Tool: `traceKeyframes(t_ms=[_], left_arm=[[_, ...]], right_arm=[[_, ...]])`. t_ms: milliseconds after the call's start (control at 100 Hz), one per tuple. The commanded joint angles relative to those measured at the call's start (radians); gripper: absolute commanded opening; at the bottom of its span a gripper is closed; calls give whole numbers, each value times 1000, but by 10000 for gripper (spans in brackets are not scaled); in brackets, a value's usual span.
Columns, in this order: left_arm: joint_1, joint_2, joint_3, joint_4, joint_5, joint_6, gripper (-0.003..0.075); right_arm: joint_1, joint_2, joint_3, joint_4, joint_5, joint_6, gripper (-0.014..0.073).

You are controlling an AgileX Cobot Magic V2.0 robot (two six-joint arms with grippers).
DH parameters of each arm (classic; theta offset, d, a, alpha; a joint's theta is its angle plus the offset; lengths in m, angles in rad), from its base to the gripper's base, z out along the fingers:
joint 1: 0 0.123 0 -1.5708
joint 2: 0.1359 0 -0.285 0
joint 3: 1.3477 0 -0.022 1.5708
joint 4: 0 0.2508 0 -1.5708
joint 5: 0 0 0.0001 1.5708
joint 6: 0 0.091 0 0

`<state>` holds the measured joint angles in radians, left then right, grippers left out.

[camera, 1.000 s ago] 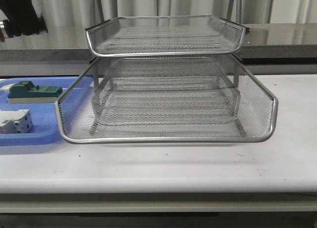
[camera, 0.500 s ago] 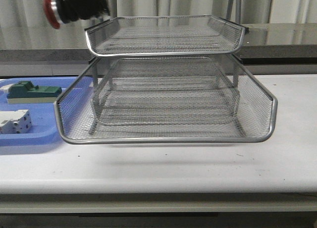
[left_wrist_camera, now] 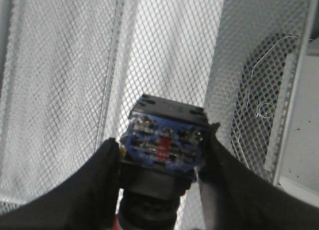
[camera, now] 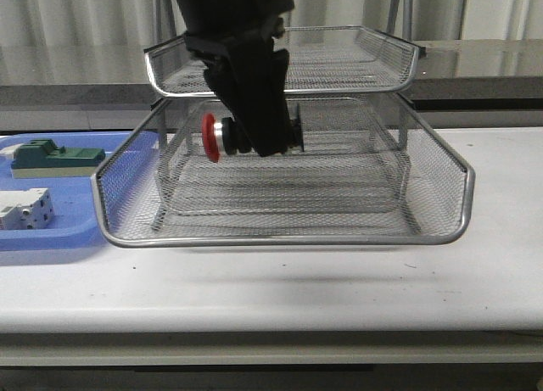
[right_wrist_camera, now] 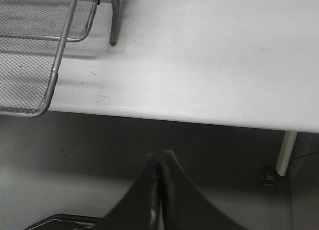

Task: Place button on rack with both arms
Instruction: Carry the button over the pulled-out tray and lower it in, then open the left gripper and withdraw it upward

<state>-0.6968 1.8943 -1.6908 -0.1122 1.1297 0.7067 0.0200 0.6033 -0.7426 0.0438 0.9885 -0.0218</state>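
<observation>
My left gripper (camera: 254, 136) is shut on the button (camera: 222, 137), held on its side with the red head pointing left, above the pulled-out lower tier of the silver mesh rack (camera: 280, 237). In the left wrist view the two fingers clamp the button's blue rear block (left_wrist_camera: 163, 142), with rack mesh (left_wrist_camera: 65, 90) below. My right gripper (right_wrist_camera: 160, 162) is shut and empty, out past the table's front edge, off the rack's corner (right_wrist_camera: 35, 65). It does not show in the front view.
A flat blue tray (camera: 51, 234) at the left holds a green-and-cream block (camera: 55, 158) and a white terminal block (camera: 25, 209). The rack's upper tier (camera: 280, 62) sits just above the left gripper. A table leg (right_wrist_camera: 285, 152) stands at the right.
My left arm carried the button from the upper left down and right, from beside the upper tier to over the lower tier.
</observation>
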Motion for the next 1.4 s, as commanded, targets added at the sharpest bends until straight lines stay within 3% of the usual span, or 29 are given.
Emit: traceKeyframes(t_ms=[0,190,410,480,810,1010,1390], left_arm=[[-13,-32,-25,-22,-76,-9,43],[-13,-18,-31,-22,-89,-9,87],[-13,-18,-31,-22,-89,-9,389],[-13,-18,-31,-22,-89,-9,443],[-13,-33,-31,-22,-84,-15,451],[12,-117,-31,-22,-29,-114,450],[275,-339,3,-22,5,-226,439]], right_arm=[[-6,0,-32,-6,-55,-1,-71],[-6,0,-32,-6,-55,-1,-71],[-6,0,-32,-6,-55,-1,-71],[-6,0,-32,-6,-55,-1,-71],[-6,0,-32,-6,-55,-1,-71],[-6,0,-32,-6,-55,-1,-71],[-6,0,-32,-6,-55,-1,-71]])
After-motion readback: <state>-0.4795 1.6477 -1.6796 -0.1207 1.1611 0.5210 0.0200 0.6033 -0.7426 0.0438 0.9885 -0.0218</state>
